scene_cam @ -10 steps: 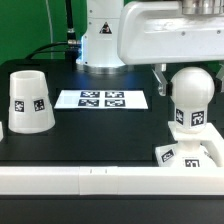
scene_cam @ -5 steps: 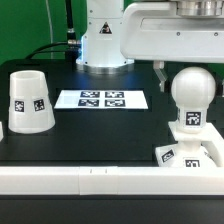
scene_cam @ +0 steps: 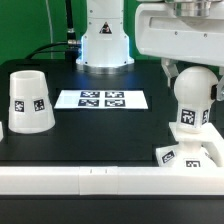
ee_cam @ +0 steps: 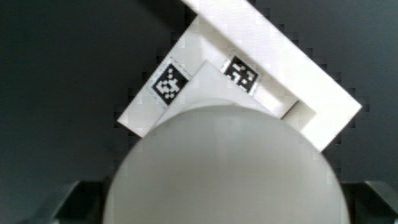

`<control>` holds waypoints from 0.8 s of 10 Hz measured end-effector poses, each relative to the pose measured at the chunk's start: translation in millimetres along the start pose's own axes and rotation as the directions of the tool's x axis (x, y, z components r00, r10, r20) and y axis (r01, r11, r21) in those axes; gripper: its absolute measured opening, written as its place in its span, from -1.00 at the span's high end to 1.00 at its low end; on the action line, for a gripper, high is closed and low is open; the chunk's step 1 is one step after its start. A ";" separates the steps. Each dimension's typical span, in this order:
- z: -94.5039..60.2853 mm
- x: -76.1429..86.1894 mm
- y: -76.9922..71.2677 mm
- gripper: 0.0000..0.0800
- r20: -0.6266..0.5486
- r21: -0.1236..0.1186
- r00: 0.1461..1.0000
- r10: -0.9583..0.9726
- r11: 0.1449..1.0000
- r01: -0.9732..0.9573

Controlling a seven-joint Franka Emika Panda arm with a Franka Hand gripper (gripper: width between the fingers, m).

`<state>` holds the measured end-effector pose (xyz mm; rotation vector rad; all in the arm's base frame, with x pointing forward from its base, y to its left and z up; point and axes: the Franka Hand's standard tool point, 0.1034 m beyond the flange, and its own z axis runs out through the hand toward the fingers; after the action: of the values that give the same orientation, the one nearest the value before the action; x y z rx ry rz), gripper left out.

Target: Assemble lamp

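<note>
You've got no words, numbers or brand names to read here, only black-and-white square tags (scene_cam: 36, 104) on the shade (scene_cam: 24, 118), bulb (scene_cam: 192, 92), base (scene_cam: 203, 153) and marker board (scene_cam: 102, 91).

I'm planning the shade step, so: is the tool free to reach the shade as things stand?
Probably not yet: the tool seems closed on the bulb above the base. The shade stands upright, alone at the exterior view's left, with nothing blocking it.
</note>
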<state>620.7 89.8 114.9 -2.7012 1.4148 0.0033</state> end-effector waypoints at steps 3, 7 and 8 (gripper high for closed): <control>0.2 0.8 -0.8 -0.59 0.006 0.010 1.000 0.018 1.000 -0.019; -1.2 0.8 -1.7 -0.74 0.004 0.008 0.960 -0.279 0.960 0.279; -1.4 -0.6 -3.0 -0.74 0.001 0.007 0.930 -0.368 0.930 0.368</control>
<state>622.7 91.8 116.6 -2.9132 0.8823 -0.0242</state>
